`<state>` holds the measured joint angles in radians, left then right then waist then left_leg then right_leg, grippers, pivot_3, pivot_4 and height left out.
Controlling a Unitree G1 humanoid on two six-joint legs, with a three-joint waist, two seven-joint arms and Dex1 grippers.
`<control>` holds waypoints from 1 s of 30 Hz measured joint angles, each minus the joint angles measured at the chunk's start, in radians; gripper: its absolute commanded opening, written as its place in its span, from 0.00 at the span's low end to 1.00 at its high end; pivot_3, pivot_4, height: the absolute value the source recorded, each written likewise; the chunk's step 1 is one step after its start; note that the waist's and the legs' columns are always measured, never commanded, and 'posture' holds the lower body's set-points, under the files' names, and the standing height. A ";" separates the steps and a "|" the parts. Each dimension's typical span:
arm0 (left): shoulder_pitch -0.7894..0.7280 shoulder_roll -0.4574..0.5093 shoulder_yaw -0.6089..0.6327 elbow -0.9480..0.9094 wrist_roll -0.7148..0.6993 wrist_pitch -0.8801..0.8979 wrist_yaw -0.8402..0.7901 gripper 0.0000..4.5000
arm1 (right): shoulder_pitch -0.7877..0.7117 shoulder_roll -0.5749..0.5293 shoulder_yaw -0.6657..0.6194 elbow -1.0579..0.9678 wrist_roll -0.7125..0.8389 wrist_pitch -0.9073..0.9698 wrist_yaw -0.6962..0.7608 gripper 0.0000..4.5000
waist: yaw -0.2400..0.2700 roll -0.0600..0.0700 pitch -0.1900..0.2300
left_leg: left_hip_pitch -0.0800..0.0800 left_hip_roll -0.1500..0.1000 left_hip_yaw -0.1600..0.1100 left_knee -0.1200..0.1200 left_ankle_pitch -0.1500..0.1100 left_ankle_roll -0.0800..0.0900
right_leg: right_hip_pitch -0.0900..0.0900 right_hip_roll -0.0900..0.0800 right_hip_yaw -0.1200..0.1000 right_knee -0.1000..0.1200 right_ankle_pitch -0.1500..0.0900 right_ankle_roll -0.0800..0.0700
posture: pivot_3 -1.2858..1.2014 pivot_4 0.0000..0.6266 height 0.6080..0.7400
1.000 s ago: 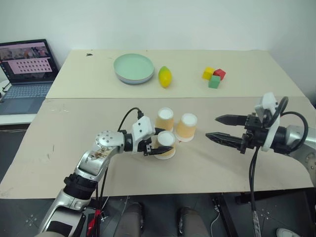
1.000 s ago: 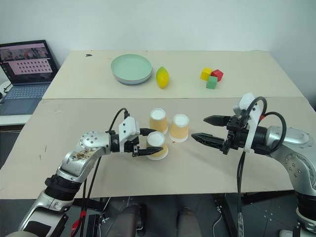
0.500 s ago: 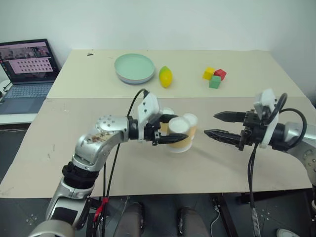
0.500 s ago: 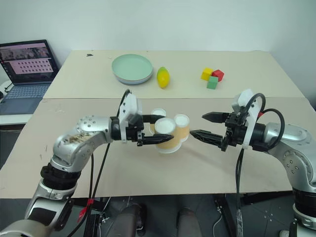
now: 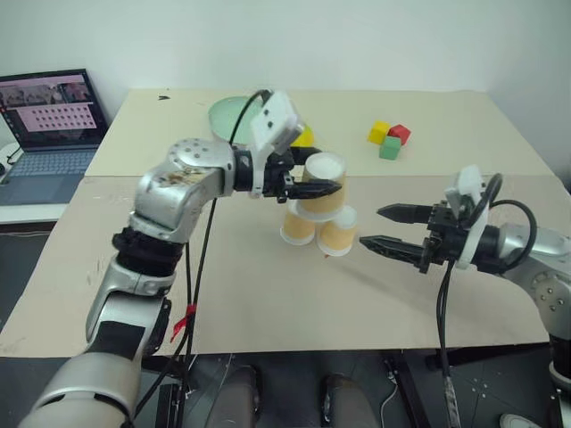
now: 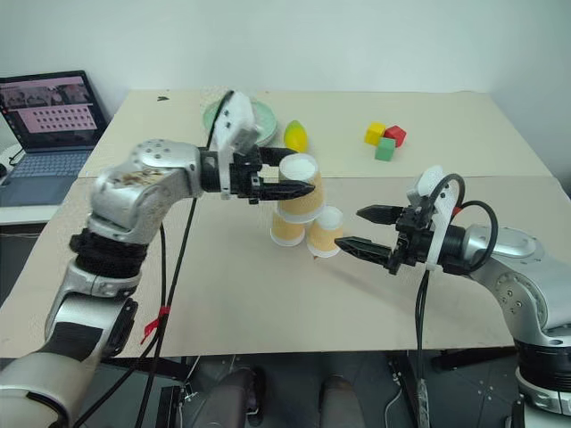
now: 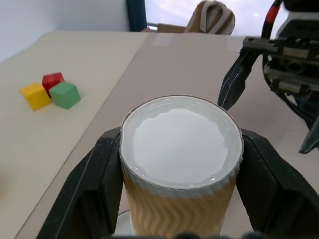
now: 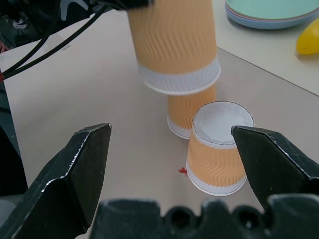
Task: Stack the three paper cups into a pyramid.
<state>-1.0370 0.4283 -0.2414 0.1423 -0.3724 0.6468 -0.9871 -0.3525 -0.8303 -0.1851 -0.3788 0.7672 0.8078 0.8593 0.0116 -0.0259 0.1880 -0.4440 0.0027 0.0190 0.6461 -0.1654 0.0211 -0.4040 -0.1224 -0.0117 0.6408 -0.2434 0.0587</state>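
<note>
The left gripper [image 5: 312, 189] is clenched on one upside-down paper cup [image 5: 323, 185], holding it in the air above the other two. Those two cups stand upside down on the near table panel [image 5: 223, 294], just beside each other: the left base cup [image 5: 298, 225] slightly farther, the right base cup [image 5: 338, 231] slightly nearer. The lifted cup hangs clear of both, over the gap between them but more over the left one. The right gripper [image 5: 391, 229] waits to the right of the base cups with its fingers spread wide, grasping nothing. On the far panel lie a green plate [image 6: 260, 117], a lemon [image 6: 295, 135] and three coloured blocks [image 5: 388, 137].
</note>
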 measured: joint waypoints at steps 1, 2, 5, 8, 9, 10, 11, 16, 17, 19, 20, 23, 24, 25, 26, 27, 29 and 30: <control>-0.019 -0.008 -0.009 0.039 0.018 -0.018 -0.013 0.63 | 0.001 0.003 0.003 -0.002 0.000 0.000 -0.004 1.00 | 0.000 0.000 0.000 | -0.001 0.000 0.000 0.000 0.000 0.000 | -0.001 0.000 0.000 0.000 0.000 0.000 | 0.52 0.24 1.00; -0.041 -0.018 -0.013 0.082 0.028 -0.033 -0.022 0.63 | 0.004 0.006 0.003 -0.004 0.000 0.000 -0.011 1.00 | 0.000 0.000 0.000 | -0.001 0.000 0.000 0.000 0.000 0.000 | -0.001 0.000 0.000 0.000 0.000 0.000 | 0.52 0.24 1.00; -0.118 -0.055 -0.020 0.217 0.064 -0.096 -0.054 0.63 | 0.018 0.024 0.003 -0.024 0.000 0.000 -0.029 1.00 | 0.000 0.000 0.000 | -0.001 0.000 0.000 0.000 0.000 0.000 | -0.001 0.000 0.000 0.000 0.000 0.000 | 0.52 0.24 1.00; -0.175 -0.077 -0.018 0.329 0.096 -0.151 -0.075 0.63 | 0.028 0.027 0.001 -0.030 0.000 0.000 -0.041 1.00 | 0.000 0.000 0.000 | -0.001 0.000 0.000 0.000 0.000 0.000 | -0.001 0.000 -0.001 0.000 0.000 0.000 | 0.52 0.24 1.00; -0.192 -0.087 -0.016 0.370 0.102 -0.171 -0.084 0.63 | 0.034 0.028 0.001 -0.033 0.000 0.000 -0.048 1.00 | 0.000 0.000 0.000 | -0.001 0.000 0.000 0.000 0.000 0.000 | -0.001 0.000 -0.001 0.000 0.000 0.000 | 0.52 0.24 1.00; -0.205 -0.093 -0.015 0.401 0.107 -0.189 -0.089 0.63 | 0.039 0.029 0.000 -0.035 0.000 0.000 -0.054 1.00 | 0.000 0.000 0.000 | -0.001 0.000 0.000 0.000 0.000 0.000 | -0.001 0.000 -0.001 0.000 0.000 0.000 | 0.52 0.24 1.00; -0.211 -0.096 -0.015 0.415 0.112 -0.194 -0.093 0.63 | 0.042 0.029 0.000 -0.037 0.000 0.000 -0.056 1.00 | -0.001 0.000 0.000 | -0.001 0.000 0.000 0.000 0.000 0.000 | -0.001 0.000 -0.001 0.000 0.000 0.000 | 0.52 0.24 1.00; -0.220 -0.116 -0.012 0.465 0.135 -0.214 -0.116 0.63 | 0.054 0.029 -0.001 -0.046 0.000 0.000 -0.067 1.00 | -0.002 0.000 0.000 | -0.001 0.000 0.000 0.000 0.000 0.000 | -0.001 0.000 -0.001 0.000 0.000 0.000 | 0.52 0.24 1.00; -0.220 -0.118 -0.011 0.465 0.136 -0.214 -0.122 0.63 | 0.056 0.029 -0.001 -0.046 0.000 0.000 -0.070 1.00 | -0.002 0.000 0.000 | -0.001 0.000 0.000 0.000 0.000 0.000 | -0.001 0.000 -0.001 0.000 0.000 0.000 | 0.52 0.24 1.00; -0.220 -0.118 -0.010 0.464 0.137 -0.213 -0.134 0.63 | 0.058 0.029 -0.001 -0.046 0.000 0.000 -0.075 1.00 | -0.001 0.000 0.000 | -0.001 0.000 0.000 0.000 0.000 0.000 | -0.001 0.000 -0.001 0.000 0.000 0.000 | 0.52 0.24 1.00; -0.220 -0.118 -0.010 0.464 0.139 -0.213 -0.138 0.63 | 0.059 0.029 -0.002 -0.047 0.000 0.000 -0.075 1.00 | -0.001 0.000 0.000 | -0.001 0.000 0.000 0.000 0.000 0.000 | -0.001 0.000 -0.001 0.000 0.000 0.000 | 0.52 0.24 1.00; -0.220 -0.119 -0.010 0.461 0.141 -0.213 -0.144 0.63 | 0.060 0.029 -0.005 -0.047 0.000 0.000 -0.076 1.00 | -0.001 0.000 0.000 | -0.001 0.000 0.000 0.000 0.000 0.000 | -0.001 0.000 -0.001 0.000 0.000 0.000 | 0.52 0.24 1.00; -0.220 -0.119 -0.010 0.460 0.144 -0.213 -0.144 0.63 | 0.060 0.029 -0.005 -0.047 0.000 0.000 -0.076 1.00 | -0.001 0.000 0.000 | -0.001 0.000 -0.001 0.000 0.000 0.000 | -0.001 0.000 -0.001 0.000 0.000 0.000 | 0.52 0.24 1.00; -0.218 -0.119 -0.011 0.455 0.148 -0.213 -0.146 0.63 | 0.060 0.029 -0.006 -0.047 0.000 0.000 -0.076 1.00 | -0.001 0.000 0.000 | -0.001 0.000 -0.001 0.000 0.000 0.000 | -0.001 0.000 -0.001 0.000 0.000 0.000 | 0.52 0.24 1.00; -0.212 -0.119 -0.011 0.440 0.149 -0.213 -0.151 0.63 | 0.060 0.029 -0.006 -0.047 -0.001 -0.001 -0.076 1.00 | -0.002 0.000 0.000 | -0.001 0.000 -0.001 0.000 0.000 0.000 | -0.001 0.000 -0.001 0.000 0.000 0.000 | 0.52 0.24 1.00; -0.208 -0.119 -0.012 0.432 0.150 -0.213 -0.155 0.63 | 0.060 0.029 -0.006 -0.047 -0.001 -0.001 -0.076 1.00 | -0.002 0.000 0.000 | -0.001 0.000 -0.001 0.000 0.000 0.000 | -0.001 0.000 -0.001 0.000 0.000 0.000 | 0.52 0.24 1.00; -0.203 -0.119 -0.013 0.419 0.158 -0.213 -0.162 0.63 | 0.060 0.029 -0.006 -0.046 -0.002 -0.001 -0.076 1.00 | -0.002 0.000 0.000 | -0.001 0.000 0.000 0.000 0.000 0.000 | -0.001 0.000 -0.001 0.000 0.000 0.000 | 0.52 0.24 1.00; -0.199 -0.118 -0.016 0.412 0.169 -0.214 -0.163 0.63 | 0.060 0.029 -0.006 -0.046 -0.004 -0.001 -0.076 1.00 | -0.001 0.000 0.000 | -0.001 0.000 -0.001 0.000 0.000 0.000 | -0.001 0.000 -0.001 0.000 0.000 0.000 | 0.52 0.24 1.00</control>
<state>-1.2363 0.3098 -0.2570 0.5543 -0.2038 0.4326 -1.1498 -0.2922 -0.8011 -0.1907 -0.4252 0.7631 0.8068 0.7834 0.0101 -0.0264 0.1883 -0.4454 0.0023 0.0185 0.6464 -0.1654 0.0212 -0.4048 -0.1227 -0.0123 0.6411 -0.2433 0.0590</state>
